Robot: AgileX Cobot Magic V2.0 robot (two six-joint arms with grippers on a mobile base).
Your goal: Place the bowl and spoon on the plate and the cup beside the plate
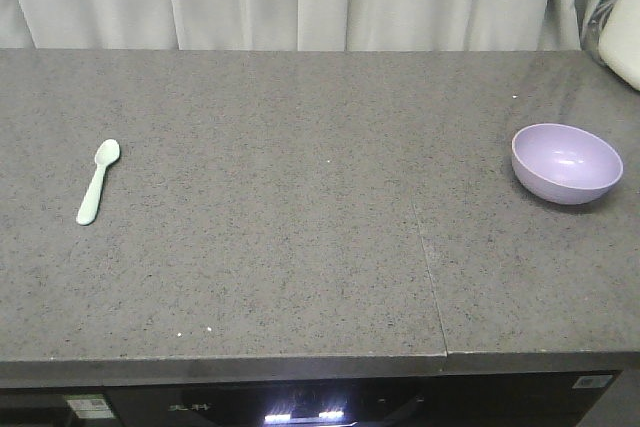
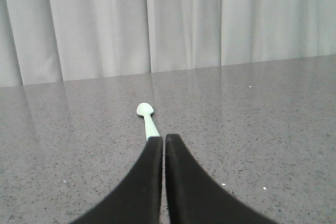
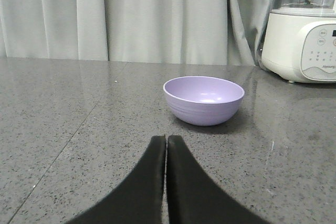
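Spoon point(image 1: 98, 180) and bowl point(image 1: 566, 162) far apart on the table point(image 1: 300, 247)
The spoon lies near the left edge, the bowl upright near the right edge. The left gripper point(image 2: 164, 139) faces the spoon, the right gripper point(image 3: 166, 139) the bowl; both jaws together, empty.

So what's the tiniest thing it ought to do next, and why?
Probably open the right jaws: they are shut and empty, and the bowl sits upright straight ahead of them, untouched. No plate shows in any view.
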